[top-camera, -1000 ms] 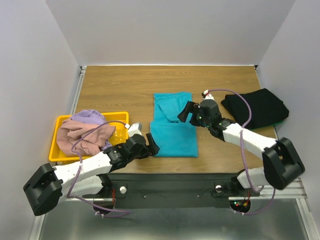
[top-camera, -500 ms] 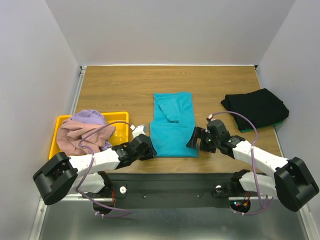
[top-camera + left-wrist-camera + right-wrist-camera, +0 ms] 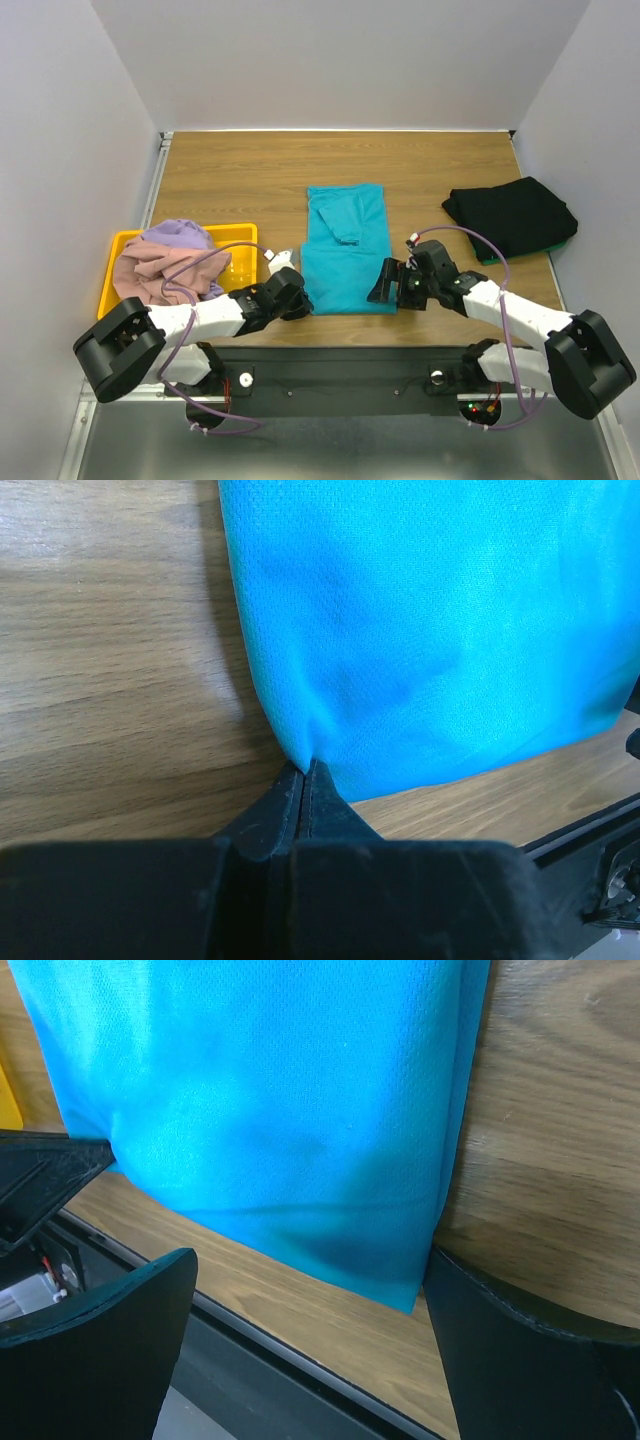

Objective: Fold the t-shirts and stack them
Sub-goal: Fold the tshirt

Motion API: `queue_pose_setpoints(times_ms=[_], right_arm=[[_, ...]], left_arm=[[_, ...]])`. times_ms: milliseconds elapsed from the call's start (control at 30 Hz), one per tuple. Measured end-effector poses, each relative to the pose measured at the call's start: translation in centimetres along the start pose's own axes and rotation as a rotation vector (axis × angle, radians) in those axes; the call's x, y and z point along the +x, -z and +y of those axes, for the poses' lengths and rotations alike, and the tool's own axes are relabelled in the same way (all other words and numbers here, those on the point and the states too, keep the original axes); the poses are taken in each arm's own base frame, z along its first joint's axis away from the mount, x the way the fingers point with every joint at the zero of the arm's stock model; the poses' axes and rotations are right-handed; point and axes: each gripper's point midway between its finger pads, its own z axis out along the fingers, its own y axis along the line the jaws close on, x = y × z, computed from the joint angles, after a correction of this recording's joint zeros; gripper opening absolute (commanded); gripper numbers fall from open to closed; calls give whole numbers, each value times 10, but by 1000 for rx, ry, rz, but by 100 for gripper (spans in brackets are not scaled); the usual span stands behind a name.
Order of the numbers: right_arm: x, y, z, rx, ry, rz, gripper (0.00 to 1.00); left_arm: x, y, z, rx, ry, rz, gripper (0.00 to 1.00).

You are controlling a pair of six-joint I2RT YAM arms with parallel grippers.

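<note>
The left gripper (image 3: 305, 770) has its two fingers pressed together with no gap between them, and their tips meet right on the near left corner of the teal t-shirt (image 3: 430, 630). The hem there dips into the tips, so the corner looks pinched. From above, this gripper (image 3: 300, 300) lies low at the near edge of the worktop (image 3: 250, 170), its arm stretched across from the left.

The right gripper (image 3: 310, 1310) is spread wide. One finger sits on the cloth side and the other out over bare wood. The near right corner of the teal t-shirt (image 3: 280, 1090) lies between them and neither finger touches it. In the top view this gripper (image 3: 385, 285) is at the shirt's near right corner, opposite the left one.

The teal t-shirt (image 3: 345, 260) lies flat in the middle of the worktop as a long narrow rectangle running from near to far. A sleeve is folded in on top of its far half. Its near hem lies close to the worktop's front edge.

Well to the right, near the far right side, the black t-shirt (image 3: 510, 215) rests as a folded block, with a sliver of green cloth (image 3: 548, 246) showing along its near edge.

At the left, the yellow tray (image 3: 108, 285) holds a crumpled heap: the dusty pink t-shirt (image 3: 150, 270) in front and the lavender t-shirt (image 3: 180, 235) behind it.
</note>
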Motion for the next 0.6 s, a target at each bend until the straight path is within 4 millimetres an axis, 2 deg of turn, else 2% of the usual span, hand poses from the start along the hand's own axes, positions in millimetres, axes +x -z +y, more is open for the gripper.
queue_pose_setpoints(times_ms=[67,167,233,267,300,333,400,433,500,533,600], right_arm=[[1,0,-1,3,-1,3,100],[1,0,-1,4,-1,5,93],[2,0,-2,8,-3,9,85],[3,0,-3,13,-4,12,73],[5,1,-4,19,-6,18,67],[7,1,-6,28,-11,25,53],[17,0,-14,54,-23,57,41],[21,0,-17,66,-31,72,28],[26,1,-22,82,-37,94,16],[30,1,-25,94,-43,108,0],[35,2,-30,111,-51,122,0]], left_arm=[[0,0,0,1,1,0,0],[0,0,0,1,2,1,0],[0,0,0,2,2,1,0],[0,0,0,3,4,0,0],[0,0,0,4,6,-1,0],[0,0,0,4,7,-1,0],[0,0,0,4,8,-1,0],[0,0,-1,5,9,-1,0],[0,0,-1,5,9,0,0],[1,0,-1,6,9,2,0],[1,1,-2,12,9,7,0]])
